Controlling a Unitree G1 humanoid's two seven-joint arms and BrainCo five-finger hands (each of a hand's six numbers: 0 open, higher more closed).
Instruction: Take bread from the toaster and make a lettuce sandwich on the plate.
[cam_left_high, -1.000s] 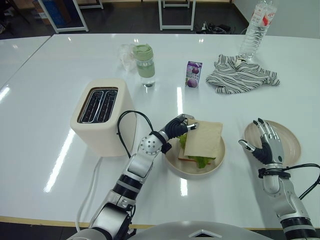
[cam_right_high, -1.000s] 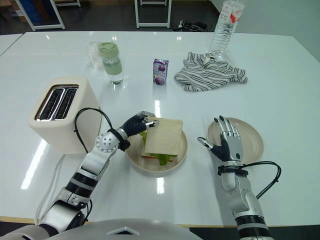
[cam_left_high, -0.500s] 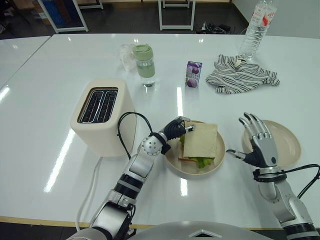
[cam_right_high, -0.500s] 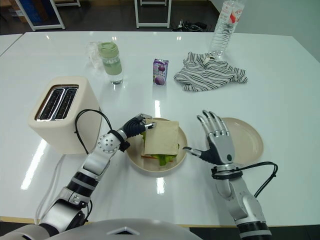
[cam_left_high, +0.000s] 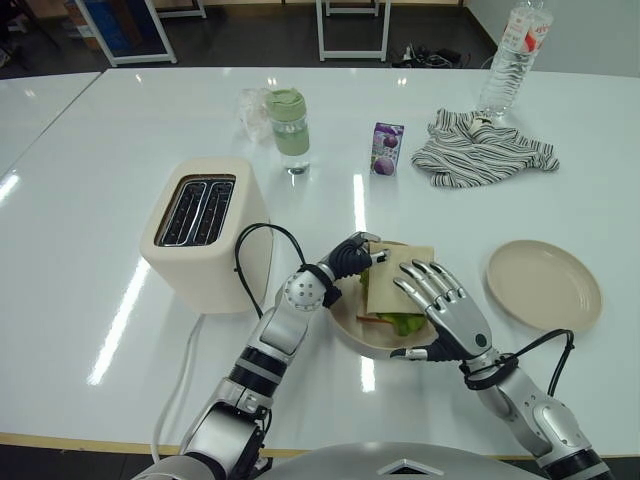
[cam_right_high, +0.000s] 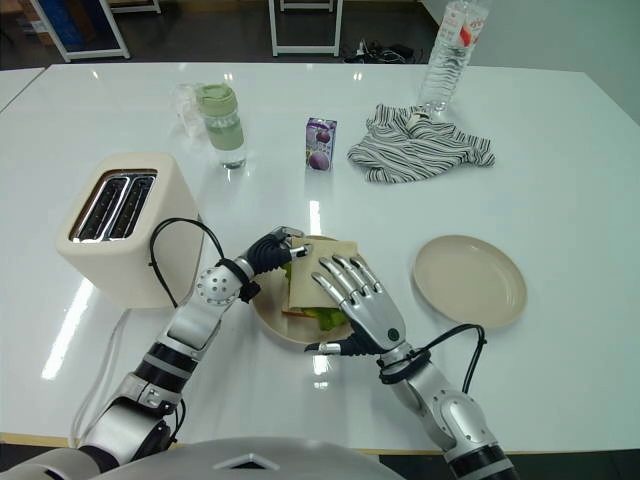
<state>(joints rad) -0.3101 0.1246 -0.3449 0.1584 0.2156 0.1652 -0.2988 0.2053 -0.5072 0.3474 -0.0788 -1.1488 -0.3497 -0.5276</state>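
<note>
The left hand (cam_left_high: 350, 258) has its dark fingers curled tight on the left edge of the square, pale bread slice (cam_left_high: 385, 277), which is held just above ruffled green lettuce (cam_left_high: 400, 324) on the round, cream plate (cam_left_high: 348, 328) at the middle of the glossy white bench (cam_left_high: 100, 150). The right hand (cam_left_high: 445, 310) lies flat over the right side of that slice, metallic fingers apart and holding nothing. The boxy, rounded cream toaster (cam_left_high: 200, 245) stands to the left, both slots dark, and a second plate (cam_left_high: 545, 285), smooth and bare, sits to the right.
</note>
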